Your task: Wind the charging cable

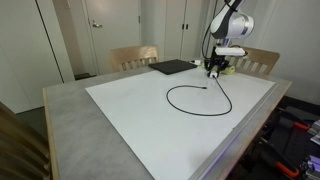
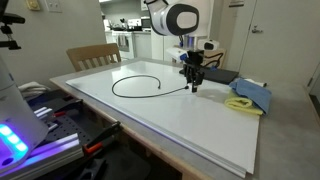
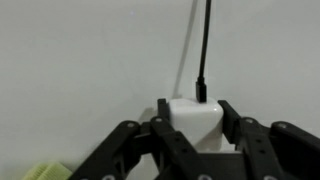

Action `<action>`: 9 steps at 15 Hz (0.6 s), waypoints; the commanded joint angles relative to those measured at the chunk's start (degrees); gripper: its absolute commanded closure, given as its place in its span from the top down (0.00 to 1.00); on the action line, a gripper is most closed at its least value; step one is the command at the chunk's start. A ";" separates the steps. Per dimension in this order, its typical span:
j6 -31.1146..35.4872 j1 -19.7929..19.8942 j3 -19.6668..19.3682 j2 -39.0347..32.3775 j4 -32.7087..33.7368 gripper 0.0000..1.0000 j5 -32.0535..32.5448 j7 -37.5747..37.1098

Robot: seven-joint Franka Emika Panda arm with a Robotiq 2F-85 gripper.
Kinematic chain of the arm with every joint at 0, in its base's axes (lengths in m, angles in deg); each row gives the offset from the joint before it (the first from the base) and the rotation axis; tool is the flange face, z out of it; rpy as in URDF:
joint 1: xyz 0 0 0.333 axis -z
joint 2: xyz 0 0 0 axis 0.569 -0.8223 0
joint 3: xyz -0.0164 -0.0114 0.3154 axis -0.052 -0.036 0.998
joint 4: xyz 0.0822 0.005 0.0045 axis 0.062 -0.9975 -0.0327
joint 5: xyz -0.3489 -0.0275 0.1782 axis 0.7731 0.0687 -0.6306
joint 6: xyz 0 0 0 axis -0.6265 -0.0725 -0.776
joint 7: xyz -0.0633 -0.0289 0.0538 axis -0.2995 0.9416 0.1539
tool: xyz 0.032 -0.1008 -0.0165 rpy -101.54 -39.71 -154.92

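In the gripper (image 3: pixel 193 125), clamped firmly: rigid white adapter (image 3: pixel 188 110), the best hold. Treat charging cable (image 3: pixel 205 45), exiting at 12 o'clock, as light and limp.

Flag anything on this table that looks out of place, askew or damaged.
Nothing looks damaged or spilled. The charging cable lies in a loose, open loop on the white sheet, not wound; the gripper is closed on its white plug. A crumpled blue cloth sits near the sheet's edge.
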 commanded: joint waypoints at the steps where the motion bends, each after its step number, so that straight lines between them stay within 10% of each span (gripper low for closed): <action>1: -0.58 -2.76 0.36 -0.39 1.72 0.27 3.64 1.21; 2: -0.45 -4.56 -0.86 -0.69 2.26 0.27 5.16 -1.00; 3: -0.10 -2.53 0.52 0.02 0.92 0.52 3.01 0.03; 7: -0.17 -4.27 0.02 0.04 1.33 0.52 4.27 -0.93; 8: -0.29 -4.42 0.21 -0.05 1.50 0.27 4.53 -0.46; 9: -0.71 -4.02 1.46 0.00 1.56 0.27 4.26 1.27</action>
